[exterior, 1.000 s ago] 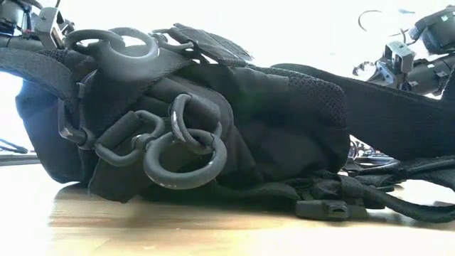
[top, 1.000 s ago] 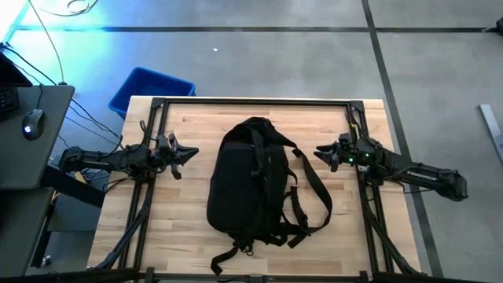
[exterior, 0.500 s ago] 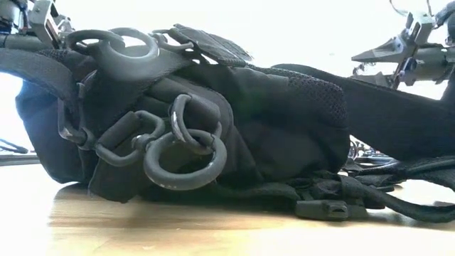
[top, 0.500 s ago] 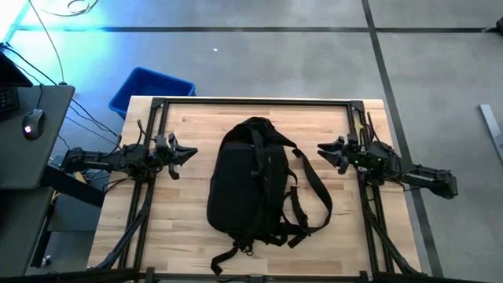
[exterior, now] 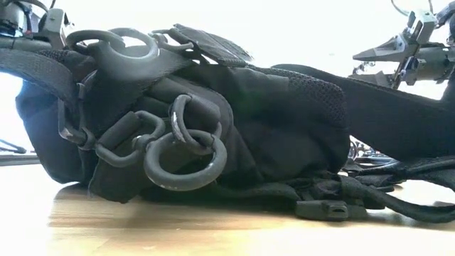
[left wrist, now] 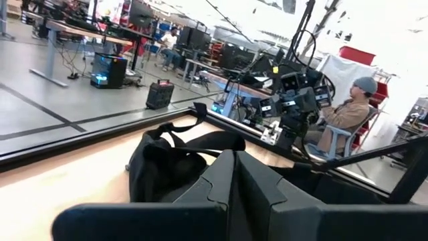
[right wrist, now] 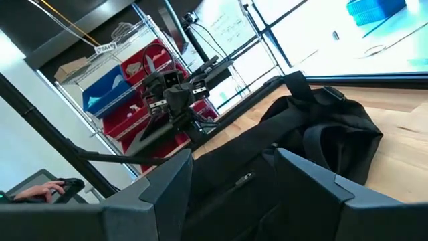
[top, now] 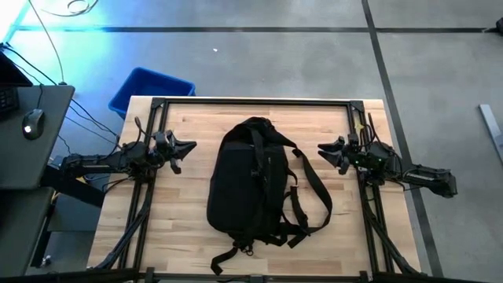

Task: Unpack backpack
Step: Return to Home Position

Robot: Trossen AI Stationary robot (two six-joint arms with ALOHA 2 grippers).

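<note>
The black backpack (top: 251,181) lies flat on the wooden table (top: 181,236) at its middle, its top toward the far edge. Its long straps (top: 314,192) trail over the wood toward the right and near sides. In the low view, grey rings (exterior: 185,160) hang on its near end and a buckle (exterior: 323,208) rests on the table. My left gripper (top: 191,145) is shut and hovers level, left of the backpack (left wrist: 167,167). My right gripper (top: 321,149) is open and hovers level to its right, pointing at the backpack (right wrist: 321,134). Neither touches anything.
A blue bin (top: 149,90) stands on the floor beyond the table's far left corner. A desk with a mouse (top: 31,124) is at the left. A black frame (top: 251,102) runs round the table. A person sits in the room behind (left wrist: 348,117). Bare wood lies on both sides of the backpack.
My right gripper has tipped up from slanting downward to level and has risen a little, staying open. The backpack has not moved.
</note>
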